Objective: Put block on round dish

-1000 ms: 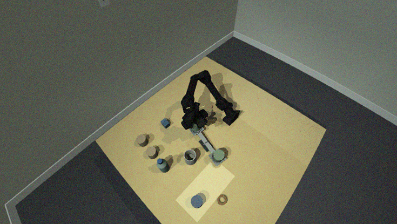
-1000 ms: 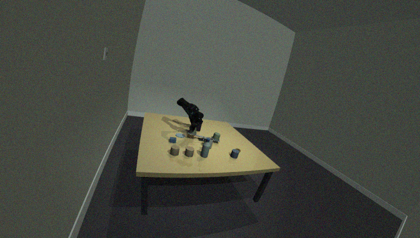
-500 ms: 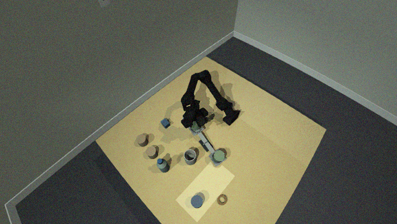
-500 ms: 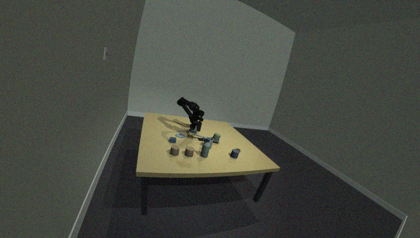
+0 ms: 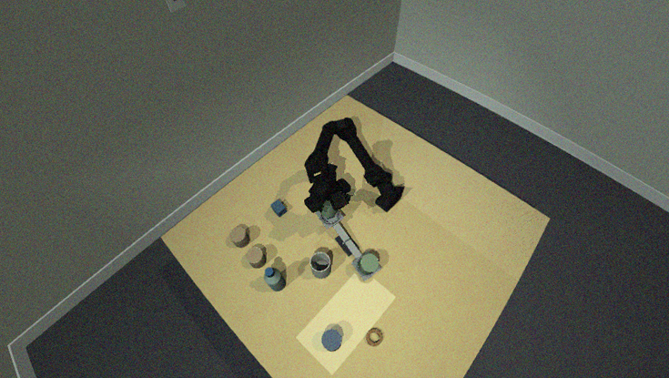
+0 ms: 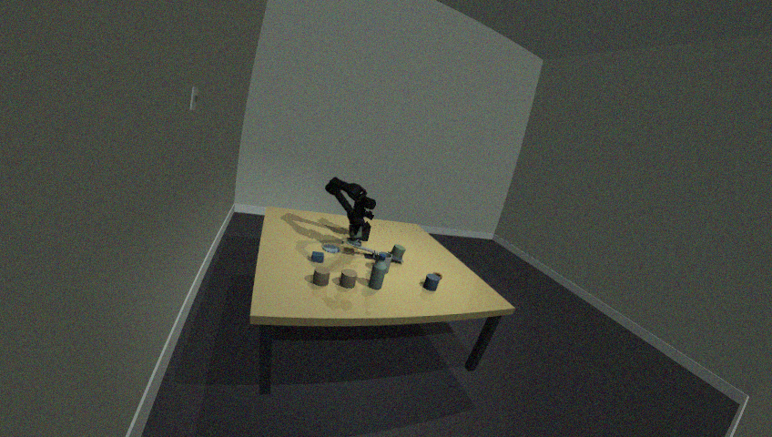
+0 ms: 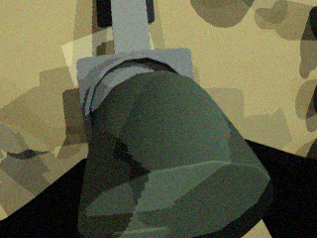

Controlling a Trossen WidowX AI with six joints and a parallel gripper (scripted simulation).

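My gripper [image 5: 327, 208] [image 6: 357, 232] [image 7: 162, 157] is shut on a green cup [image 5: 328, 210] [image 6: 355, 233] [image 7: 173, 119] at one end of the grey balance [image 5: 347, 240] [image 6: 366, 249] [image 7: 130, 30]. The cup looks tilted in the wrist view, with its rim at or just over the pan; I cannot tell if they touch. The beam slopes down toward the other green cup [image 5: 369, 263] [image 6: 398, 252], which stands on the far pan. The pale round dish [image 6: 330, 248] lies beside the balance and is hidden in the top view. No block shows under either cup.
A blue cube [image 5: 278, 207] [image 6: 317, 257], two brown cylinders [image 5: 240, 235] [image 5: 257, 256], a bottle [image 5: 274, 279] [image 6: 376, 274] and a grey open container [image 5: 320, 265] stand on one side of the balance. A blue cylinder [image 5: 331, 340] [image 6: 431, 282] and a brown ring [image 5: 367, 335] are farther off.
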